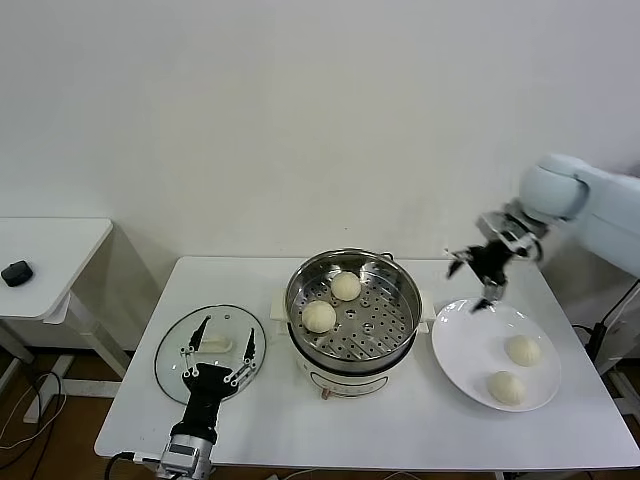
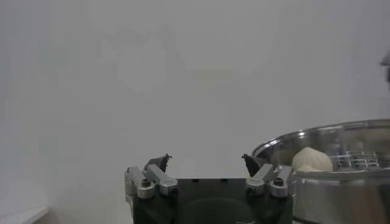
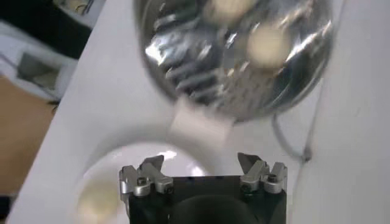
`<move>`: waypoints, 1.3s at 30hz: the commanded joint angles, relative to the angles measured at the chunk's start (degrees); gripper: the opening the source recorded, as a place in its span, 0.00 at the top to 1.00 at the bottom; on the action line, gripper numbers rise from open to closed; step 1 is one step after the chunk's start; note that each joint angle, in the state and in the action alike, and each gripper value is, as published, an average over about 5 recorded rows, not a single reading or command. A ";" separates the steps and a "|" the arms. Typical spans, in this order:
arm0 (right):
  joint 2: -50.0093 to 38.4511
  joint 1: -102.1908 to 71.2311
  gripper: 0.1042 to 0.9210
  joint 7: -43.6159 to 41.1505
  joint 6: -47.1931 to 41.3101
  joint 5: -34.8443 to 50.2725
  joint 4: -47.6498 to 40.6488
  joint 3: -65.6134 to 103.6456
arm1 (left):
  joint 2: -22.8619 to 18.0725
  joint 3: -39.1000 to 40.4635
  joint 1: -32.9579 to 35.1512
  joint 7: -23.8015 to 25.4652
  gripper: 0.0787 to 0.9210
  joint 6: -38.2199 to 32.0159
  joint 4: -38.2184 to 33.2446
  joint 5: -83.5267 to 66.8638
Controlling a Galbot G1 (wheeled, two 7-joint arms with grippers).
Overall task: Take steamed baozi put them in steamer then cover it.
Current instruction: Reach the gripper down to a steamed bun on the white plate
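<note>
Head view: steamer [image 1: 352,305] at desk [image 1: 400,420] centre, holding two baozi [image 1: 319,316]; two more on white plate [image 1: 470,340] to its right; cover [image 1: 210,352] flat on desk to its left. Left hand [image 1: 218,352] over cover, fingers apart, empty. Right hand [image 1: 478,275] above plate's far edge, fingers apart, empty. Left wrist view: steamer rim, one bun visible. Right wrist view: steamer, plate below

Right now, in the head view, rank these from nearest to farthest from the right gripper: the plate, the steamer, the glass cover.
From the open right gripper, above the table's right rear:
1. Plate, just below it on the right, holding two baozi.
2. Steamer, at centre, to its left.
3. Cover, far left, under the left gripper.
</note>
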 commanded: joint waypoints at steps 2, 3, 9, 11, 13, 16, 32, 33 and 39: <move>-8.42 -26.72 0.12 -2.46 5.12 -12.54 -2.74 18.04 | 0.16 0.02 -0.18 -0.02 0.12 0.29 0.10 0.03; -8.33 -27.78 0.12 -1.70 4.89 -12.85 -2.78 18.41 | 0.16 0.04 -0.22 -0.03 0.12 0.33 0.10 0.03; -7.37 -28.82 0.12 1.70 3.81 -13.13 -3.00 17.26 | 0.01 0.18 -0.32 -0.07 0.12 0.50 0.06 0.03; -6.75 -28.89 0.12 2.64 3.60 -13.11 -3.50 17.07 | -0.06 0.18 -0.35 -0.09 0.12 0.52 0.06 0.02; -5.99 -29.09 0.12 3.48 3.42 -13.04 -4.19 17.01 | -0.11 0.11 -0.34 -0.12 0.12 0.51 0.05 0.01; -4.86 -29.67 0.12 4.04 3.17 -13.02 -5.05 17.28 | -0.11 -0.11 -0.26 -0.14 0.12 0.46 0.12 0.01; -2.48 -30.85 0.12 4.49 2.47 -12.46 -6.18 18.03 | 0.00 -0.66 -0.30 -0.15 0.12 0.36 0.46 -0.04; -2.45 -30.92 0.12 4.49 2.47 -12.50 -6.25 18.05 | 0.00 -0.65 -0.34 -0.15 0.12 0.37 0.46 -0.04; -2.17 -31.26 0.14 4.84 2.38 -12.63 -6.53 18.15 | -0.11 -0.65 -0.45 -0.17 0.12 0.42 0.32 -0.04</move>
